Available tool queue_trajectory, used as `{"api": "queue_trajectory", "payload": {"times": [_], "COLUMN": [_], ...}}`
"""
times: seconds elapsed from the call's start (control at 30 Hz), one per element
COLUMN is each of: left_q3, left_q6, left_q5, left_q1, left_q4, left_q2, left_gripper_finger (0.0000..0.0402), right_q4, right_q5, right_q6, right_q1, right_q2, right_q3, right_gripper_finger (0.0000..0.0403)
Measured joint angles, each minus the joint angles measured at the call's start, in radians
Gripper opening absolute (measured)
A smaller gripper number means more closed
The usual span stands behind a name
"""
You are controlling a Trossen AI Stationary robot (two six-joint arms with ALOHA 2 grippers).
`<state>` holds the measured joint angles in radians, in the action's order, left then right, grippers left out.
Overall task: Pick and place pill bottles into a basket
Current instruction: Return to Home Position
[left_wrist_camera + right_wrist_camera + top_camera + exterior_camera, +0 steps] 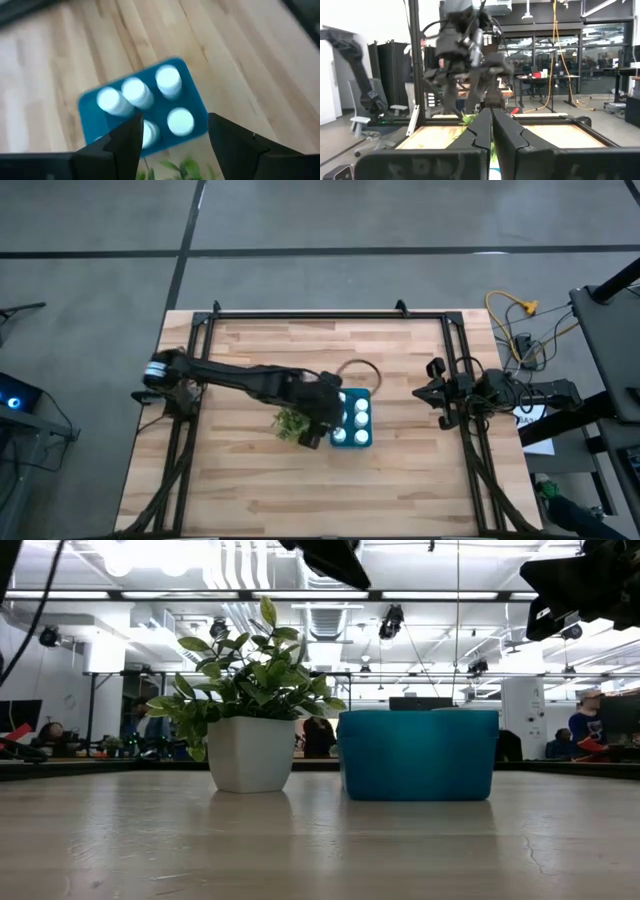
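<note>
The basket sits near the middle of the tabletop. The pill bottles stand inside it. The plant is just beside the basket, on the left arm's side. The left claw hangs over them. The right claw is at the tabletop's right edge.

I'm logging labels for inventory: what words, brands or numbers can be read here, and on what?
No text reads for certain.
The white tag off the table's right edge: dark print, too small to read.
The pill bottles, basket, plant pot: no markings visible.
</note>
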<state>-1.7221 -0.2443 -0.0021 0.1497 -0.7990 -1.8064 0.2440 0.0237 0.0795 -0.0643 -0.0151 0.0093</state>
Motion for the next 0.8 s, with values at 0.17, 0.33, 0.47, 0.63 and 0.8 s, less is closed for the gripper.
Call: {"api": "queue_trajectory", "payload": {"times": [0.17, 0.33, 0.47, 0.63, 0.8], "left_q3": [0.251, 0.54, 0.749, 0.947, 1.066], "left_q6": [0.004, 0.029, 0.05, 0.054, 0.056], "left_q5": [-0.001, -0.003, -0.01, -0.059, -0.067], "left_q1": [-0.013, -0.03, -0.043, -0.058, -0.066], "left_q4": [0.239, 0.529, 0.75, 0.943, 1.023], "left_q2": [0.174, 0.346, 0.482, 0.64, 0.796], "left_gripper_finger": [0.0203, 0.0203, 0.0203, 0.0203, 0.0203], "right_q4": [-0.001, -0.002, -0.028, -0.09, -0.112], "right_q5": [0.0, -0.001, -0.041, -0.105, -0.145], "right_q6": [-0.001, -0.006, -0.033, -0.036, -0.035], "right_q1": [0.0, 0.0, -0.001, -0.001, -0.001], "right_q2": [0.0, 0.0, 0.0, 0.0, 0.0], "right_q3": [0.0, 0.0, 0.0, 0.0, 0.0], "right_gripper_finger": [0.0009, 0.0009, 0.0009, 0.0009, 0.0009]}}
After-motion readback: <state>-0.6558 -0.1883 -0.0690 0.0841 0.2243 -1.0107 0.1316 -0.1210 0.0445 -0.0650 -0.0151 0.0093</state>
